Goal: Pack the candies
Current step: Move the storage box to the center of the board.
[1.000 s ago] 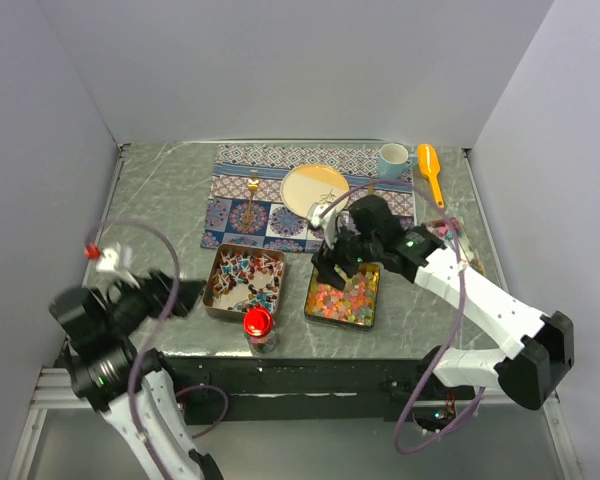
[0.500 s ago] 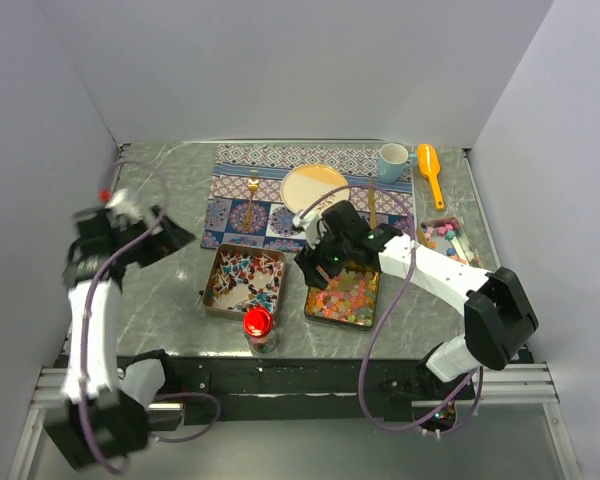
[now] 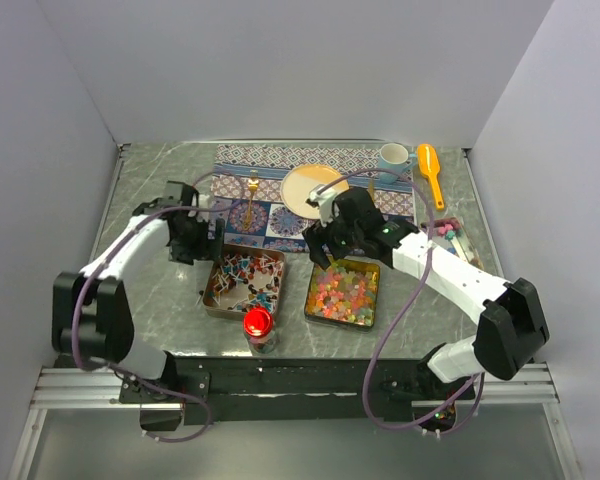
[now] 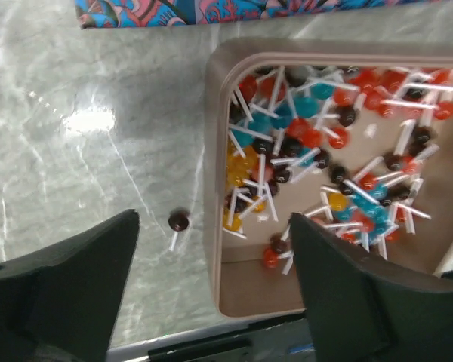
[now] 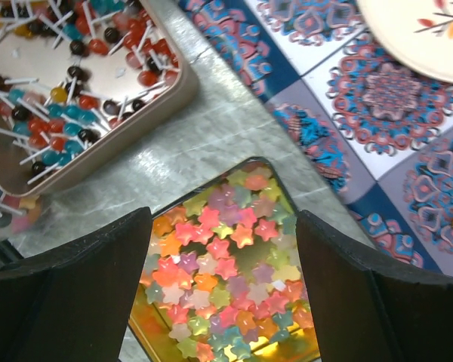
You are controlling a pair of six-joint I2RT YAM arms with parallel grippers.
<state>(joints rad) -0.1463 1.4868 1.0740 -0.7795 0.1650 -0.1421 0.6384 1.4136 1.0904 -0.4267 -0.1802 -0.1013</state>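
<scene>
While right hand (image 5: 223, 245) gapes above candies (image 5: 211, 302) | left hand (image 4: 214, 226) open over tray (image 4: 213, 136) rim

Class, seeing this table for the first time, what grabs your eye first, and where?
The gold tin of star-shaped candies in pink, orange and yellow stands out first, near the front of the table, with the open right gripper above it. Left of it sits a tray of lollipops, one stray lollipop lying on the table beside it, below the open left gripper.
</scene>
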